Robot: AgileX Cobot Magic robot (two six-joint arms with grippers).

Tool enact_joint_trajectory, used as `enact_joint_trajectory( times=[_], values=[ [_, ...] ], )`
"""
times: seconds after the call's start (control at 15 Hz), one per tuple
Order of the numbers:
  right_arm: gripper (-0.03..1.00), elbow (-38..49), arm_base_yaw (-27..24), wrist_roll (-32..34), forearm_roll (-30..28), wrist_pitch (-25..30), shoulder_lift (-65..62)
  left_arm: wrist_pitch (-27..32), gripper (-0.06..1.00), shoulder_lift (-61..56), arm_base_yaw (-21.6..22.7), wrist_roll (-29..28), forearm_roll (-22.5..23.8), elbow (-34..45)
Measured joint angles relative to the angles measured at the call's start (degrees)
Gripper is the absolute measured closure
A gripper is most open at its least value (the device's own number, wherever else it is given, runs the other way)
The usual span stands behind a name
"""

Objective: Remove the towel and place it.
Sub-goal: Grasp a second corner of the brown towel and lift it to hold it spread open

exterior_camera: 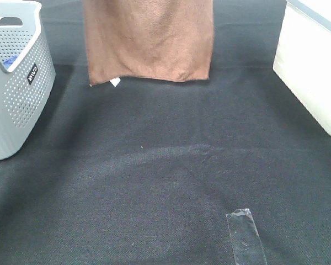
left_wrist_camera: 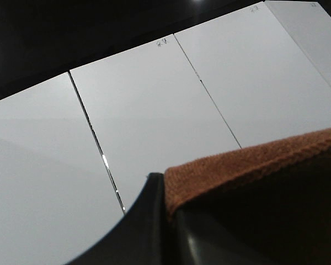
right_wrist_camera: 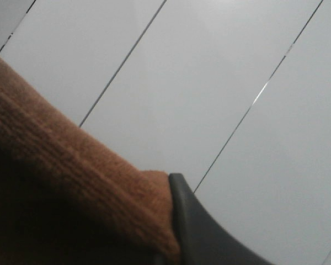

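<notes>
The brown towel (exterior_camera: 149,38) hangs down from above the top edge of the exterior view, its lower hem just above the dark table, a small white tag (exterior_camera: 115,82) at its lower left corner. Both grippers are out of the exterior view. In the left wrist view a dark finger (left_wrist_camera: 149,221) presses against the towel's hem (left_wrist_camera: 254,160). In the right wrist view a dark finger (right_wrist_camera: 193,221) presses against the towel's edge (right_wrist_camera: 71,160). Each gripper holds an upper corner of the towel, with white panels behind.
A grey perforated basket (exterior_camera: 16,77) stands at the left edge of the table. A white box (exterior_camera: 314,66) stands at the right. A strip of clear tape (exterior_camera: 245,237) lies on the black cloth (exterior_camera: 165,165) near the front.
</notes>
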Motion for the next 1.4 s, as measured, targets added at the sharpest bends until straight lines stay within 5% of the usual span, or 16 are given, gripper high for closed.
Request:
enact_joint_trajectory(
  times=[0.53,0.8,1.0,1.2,1.4],
  values=[
    [0.96,-1.2,-1.9,6.0,0.0,-1.3,2.3,4.3,0.94,3.4,-0.1,-1.1,1.8,-5.4],
    [0.96,-1.2,-1.9,6.8,0.3,3.4,2.5,14.0,0.94,3.6,-0.4,-5.7,3.3,-5.4],
    [0.96,-1.2,-2.1,7.6,5.3,17.9,2.5,37.8,0.94,3.6,-2.8,-8.8,2.9,-5.4],
    [0.96,-1.2,-2.3,13.0,9.5,38.1,-0.1,63.3,0.94,1.7,-5.0,-6.6,-3.5,-5.4],
    [0.96,-1.2,-2.3,18.4,9.1,53.5,-4.6,82.1,0.94,-4.0,-5.8,-5.7,-8.4,-5.4]
  ],
)
